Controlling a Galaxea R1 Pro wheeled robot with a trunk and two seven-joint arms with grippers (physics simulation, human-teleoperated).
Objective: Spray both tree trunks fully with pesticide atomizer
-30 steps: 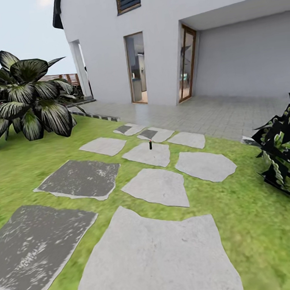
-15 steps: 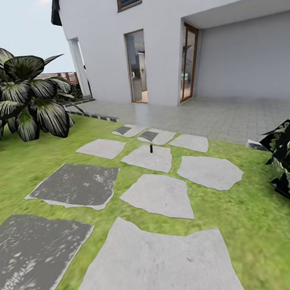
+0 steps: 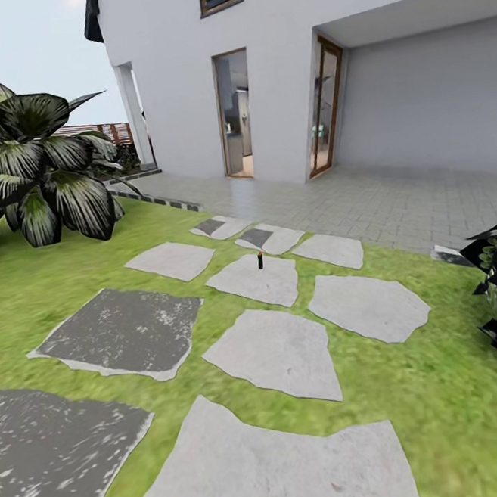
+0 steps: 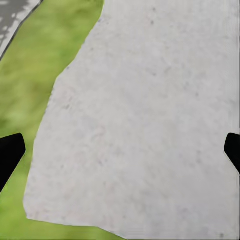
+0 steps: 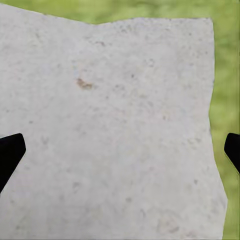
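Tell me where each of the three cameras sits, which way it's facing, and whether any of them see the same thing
Head view: on the robot's head, facing forward and down a stepping-stone path toward a white house; the pesticide atomizer stands on a slab ahead.
Left wrist view: near the left gripper, facing down at a pale slab edged by grass; both dark fingertips show.
Right wrist view: near the right gripper, facing down at a pale slab; fingertips show.
Shared: both wrist views see pale stone and grass, possibly the same slab.
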